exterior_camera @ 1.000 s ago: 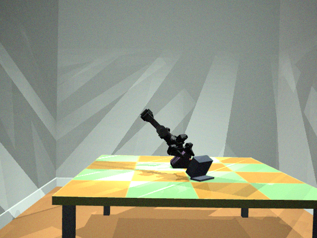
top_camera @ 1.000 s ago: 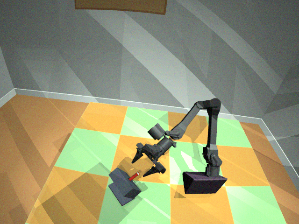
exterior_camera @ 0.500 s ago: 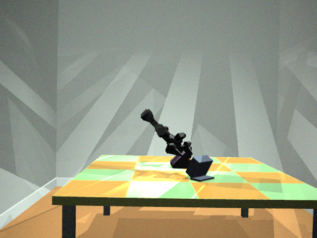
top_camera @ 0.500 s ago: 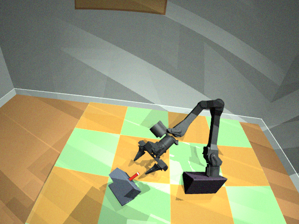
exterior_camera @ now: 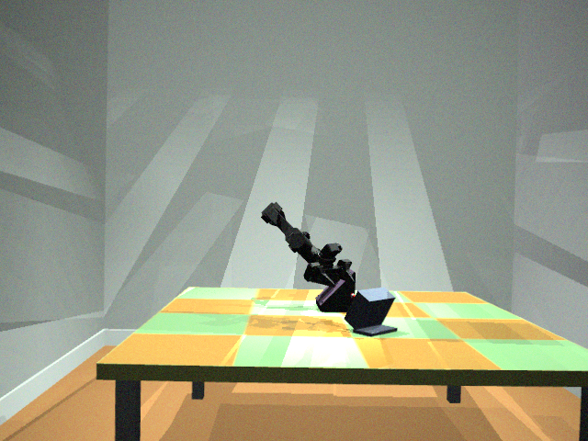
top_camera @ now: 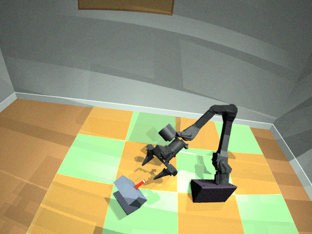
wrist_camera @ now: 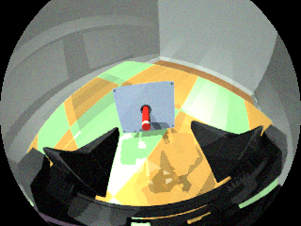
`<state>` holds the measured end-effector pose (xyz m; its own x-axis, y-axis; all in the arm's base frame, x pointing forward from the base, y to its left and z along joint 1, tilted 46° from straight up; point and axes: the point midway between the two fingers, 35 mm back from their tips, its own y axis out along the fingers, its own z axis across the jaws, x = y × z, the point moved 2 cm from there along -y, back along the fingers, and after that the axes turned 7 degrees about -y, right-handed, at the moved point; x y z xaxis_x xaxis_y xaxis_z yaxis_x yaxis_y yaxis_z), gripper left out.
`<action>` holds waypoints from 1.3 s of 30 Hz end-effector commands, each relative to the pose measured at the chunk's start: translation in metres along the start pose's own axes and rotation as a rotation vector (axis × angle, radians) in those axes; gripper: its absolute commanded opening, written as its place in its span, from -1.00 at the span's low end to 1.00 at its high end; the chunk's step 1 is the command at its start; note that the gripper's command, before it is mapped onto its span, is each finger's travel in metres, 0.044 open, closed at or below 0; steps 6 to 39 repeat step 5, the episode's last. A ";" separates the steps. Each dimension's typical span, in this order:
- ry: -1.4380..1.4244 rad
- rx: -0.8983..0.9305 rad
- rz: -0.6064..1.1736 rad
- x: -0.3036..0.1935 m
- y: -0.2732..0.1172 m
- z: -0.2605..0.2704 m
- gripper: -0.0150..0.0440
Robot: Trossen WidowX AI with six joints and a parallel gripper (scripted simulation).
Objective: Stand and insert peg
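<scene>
The red peg [top_camera: 139, 184] [wrist_camera: 146, 116] sits in the hole of the sloped panel [top_camera: 124, 185] [wrist_camera: 162, 96] and sticks out of its face, with the white-banded end outward. Its plain end is hidden inside the hole, so its depth there cannot be seen. In the exterior view the panel block [exterior_camera: 367, 308] shows from behind and hides nearly all of the peg. My gripper [top_camera: 147, 172] [wrist_camera: 155, 128] is wide open and empty. It stands off from the panel, back from the peg's banded end, with a gap between fingertips and peg.
The panel's flat base plate [exterior_camera: 375, 330] lies on the checkered table [top_camera: 87, 151] [exterior_camera: 185, 348]. The arm's dark base block [top_camera: 212, 192] stands on the table to the right of the panel in the top view. The arm arches over the table between them.
</scene>
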<state>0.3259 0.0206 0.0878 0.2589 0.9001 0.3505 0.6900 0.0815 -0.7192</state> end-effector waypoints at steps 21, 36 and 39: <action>-0.006 0.004 -0.002 0.000 -0.008 0.001 1.00; -0.006 0.004 -0.002 0.000 -0.008 0.001 1.00; -0.006 0.004 -0.002 0.000 -0.008 0.001 1.00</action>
